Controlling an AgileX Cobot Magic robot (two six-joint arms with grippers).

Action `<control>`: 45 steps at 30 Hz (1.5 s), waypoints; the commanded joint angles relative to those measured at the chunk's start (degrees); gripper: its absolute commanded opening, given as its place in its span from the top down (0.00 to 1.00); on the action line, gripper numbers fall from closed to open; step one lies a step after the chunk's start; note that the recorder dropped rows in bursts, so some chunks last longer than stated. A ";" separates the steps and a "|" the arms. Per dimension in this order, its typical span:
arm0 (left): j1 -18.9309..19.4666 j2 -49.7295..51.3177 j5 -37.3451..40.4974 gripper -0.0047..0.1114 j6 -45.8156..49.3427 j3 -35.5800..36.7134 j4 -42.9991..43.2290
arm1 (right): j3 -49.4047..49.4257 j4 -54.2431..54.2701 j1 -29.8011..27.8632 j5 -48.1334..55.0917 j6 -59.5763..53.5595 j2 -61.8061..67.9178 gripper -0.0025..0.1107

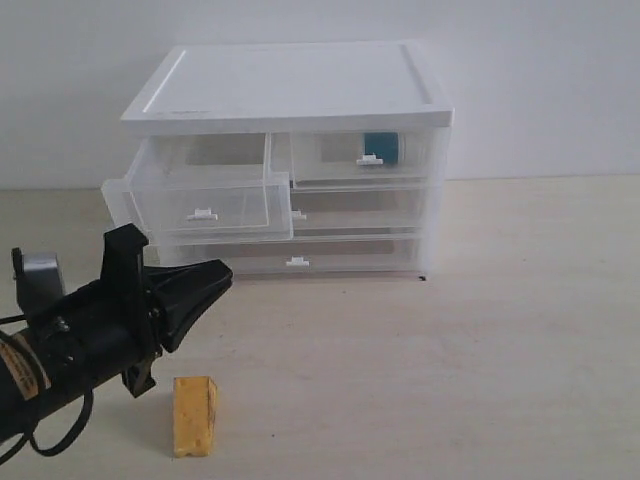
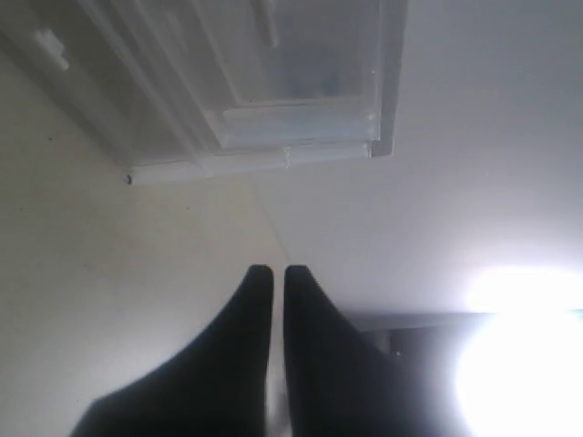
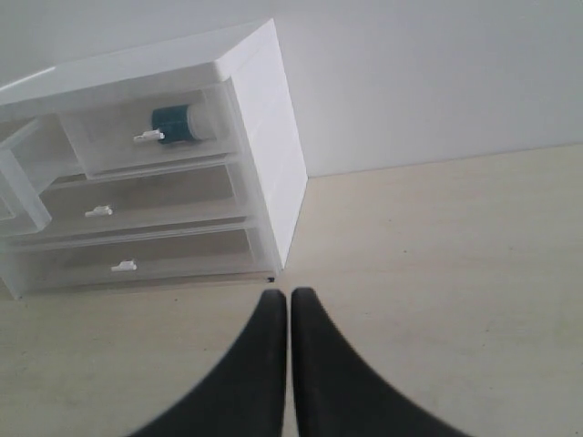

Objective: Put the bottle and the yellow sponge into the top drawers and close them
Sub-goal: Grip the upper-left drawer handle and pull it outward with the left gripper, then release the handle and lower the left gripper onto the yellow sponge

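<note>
The yellow sponge (image 1: 195,415) stands on the table near the front, just right of and below my left gripper (image 1: 222,275). That gripper is shut with nothing in it and points toward the drawer unit; in its own view its tips (image 2: 272,270) show closed. The top left drawer (image 1: 200,195) is pulled out and looks empty. The top right drawer (image 1: 365,157) is pushed in, with the teal bottle (image 1: 381,147) lying inside it, also seen as the bottle (image 3: 179,123) in the right wrist view. My right gripper (image 3: 289,294) is shut and empty, over bare table, outside the exterior view.
The white-lidded drawer unit (image 1: 290,85) stands at the back of the table against a white wall. Two full-width clear drawers (image 1: 355,250) sit under the top ones, both pushed in. Pale wooden tabletop (image 1: 450,360) stretches in front and to the right.
</note>
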 commanded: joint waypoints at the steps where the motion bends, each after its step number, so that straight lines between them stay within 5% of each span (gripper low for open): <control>1: -0.56 -2.98 -0.63 0.92 2.47 2.70 -1.23 | 0.37 0.05 -0.31 -0.34 0.01 -0.22 0.98; 11: -0.46 -4.47 -0.63 0.92 12.68 2.73 3.80 | 0.37 0.05 -0.31 0.41 0.01 -0.22 0.98; 17: 0.49 -6.15 -0.63 0.92 24.49 1.15 11.68 | 0.37 0.05 -0.31 0.54 0.01 -0.22 0.98; 23: 2.50 -15.33 0.68 0.92 26.19 -4.16 22.09 | 0.37 0.05 -0.31 0.54 0.01 -0.22 0.98; 31: 2.02 -29.03 47.68 0.92 18.67 -15.06 44.66 | 0.37 0.05 -0.31 0.54 0.01 -0.22 0.98; 37: 2.02 -31.74 61.23 0.92 7.99 -17.32 58.84 | 0.37 0.05 -0.31 0.65 0.01 -0.22 0.98; 45: 2.02 -31.74 92.25 0.92 9.27 -21.02 52.12 | 0.37 0.05 -0.31 0.75 0.09 -0.22 0.98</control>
